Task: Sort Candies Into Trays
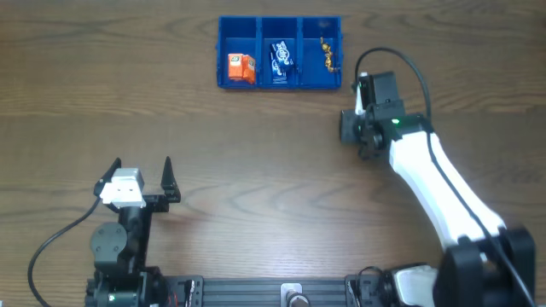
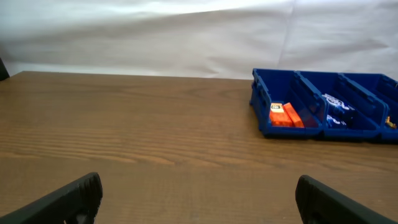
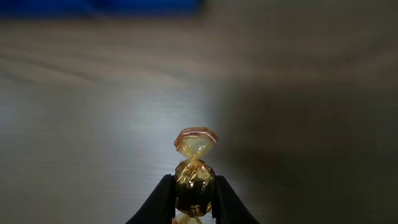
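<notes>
A gold candy (image 3: 194,177) is held pinched between the fingers of the right gripper (image 3: 193,193), over the table (image 1: 256,170) near the blue tray (image 1: 280,84). The left gripper (image 2: 199,202) is spread wide, nothing held, well apart from the tray.

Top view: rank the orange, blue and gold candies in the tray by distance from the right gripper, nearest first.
1. gold candies: right compartment of the tray, on the side nearest the right gripper.
2. blue candy: middle compartment.
3. orange candy: left compartment, farthest.
The right gripper is shut on a wrapped candy, which is not ranked.
</notes>
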You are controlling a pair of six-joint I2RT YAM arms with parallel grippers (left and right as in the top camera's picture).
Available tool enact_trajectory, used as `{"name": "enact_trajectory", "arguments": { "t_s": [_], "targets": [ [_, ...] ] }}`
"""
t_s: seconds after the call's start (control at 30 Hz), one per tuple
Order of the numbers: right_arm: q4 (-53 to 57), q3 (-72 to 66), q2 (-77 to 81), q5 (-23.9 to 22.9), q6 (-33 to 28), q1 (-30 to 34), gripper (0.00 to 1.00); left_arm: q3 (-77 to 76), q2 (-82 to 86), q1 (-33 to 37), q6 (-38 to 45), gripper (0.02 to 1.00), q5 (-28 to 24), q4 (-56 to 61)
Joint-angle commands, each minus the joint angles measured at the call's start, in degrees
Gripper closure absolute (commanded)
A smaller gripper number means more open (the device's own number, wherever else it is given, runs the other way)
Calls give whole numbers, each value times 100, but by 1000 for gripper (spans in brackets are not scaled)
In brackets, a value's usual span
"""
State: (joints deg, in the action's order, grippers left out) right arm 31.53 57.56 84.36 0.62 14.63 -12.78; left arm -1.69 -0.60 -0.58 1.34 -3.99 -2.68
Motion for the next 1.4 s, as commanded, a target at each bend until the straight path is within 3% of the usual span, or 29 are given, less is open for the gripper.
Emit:
{"name": "enact_trajectory", "arguments": {
  "t_s": [0.03, 0.07, 0.23, 0.57, 0.67, 0.77, 0.8, 0.83, 0.97, 1.13, 1.23, 1.27, 1.4],
  "targets": [
    [-74, 1346, 197, -81, 157, -162, 851, 142, 33, 22, 17, 18, -50, -146],
    [-57, 2194, 837, -323, 111, -280, 851, 142, 33, 22, 17, 20, -50, -146],
    [197, 4194, 2686, -461, -122, -378, 847, 142, 33, 22, 15, 20, -50, -146],
    [-59, 4476, 3637, -570, -120, -365, 833, 142, 33, 22, 15, 20, -50, -146],
    [-57, 4474, 3637, -568, -120, -365, 601, 142, 33, 22, 17, 20, -50, -146],
    [-37, 4474, 3617, -568, -120, -358, 231, 142, 33, 22, 17, 20, -50, -146],
    [-7, 4472, 3526, -568, -118, -334, 60, 142, 33, 22, 17, 20, -50, -146],
    [31, 4389, 3300, -568, -122, -286, 1, 142, 33, 22, 17, 23, -50, -146],
    [-732, 2083, 872, -966, -719, 157, 1, 142, 33, 22, 17, 20, -50, -146],
    [-1394, -776, -2428, -839, -767, 1080, 1, 142, 33, 22, 17, 20, -50, -146],
    [-2083, -2337, -4013, -280, -765, 1521, 1, 142, 33, 22, 17, 20, -50, -146],
    [-2452, -3156, -4824, 240, -765, 1751, 3, 142, 33, 22, 17, 20, -52, -146],
    [-2846, -4734, -6813, 1029, -763, 1867, 1, 142, 33, 22, 17, 20, -50, -146]
  ]
}}
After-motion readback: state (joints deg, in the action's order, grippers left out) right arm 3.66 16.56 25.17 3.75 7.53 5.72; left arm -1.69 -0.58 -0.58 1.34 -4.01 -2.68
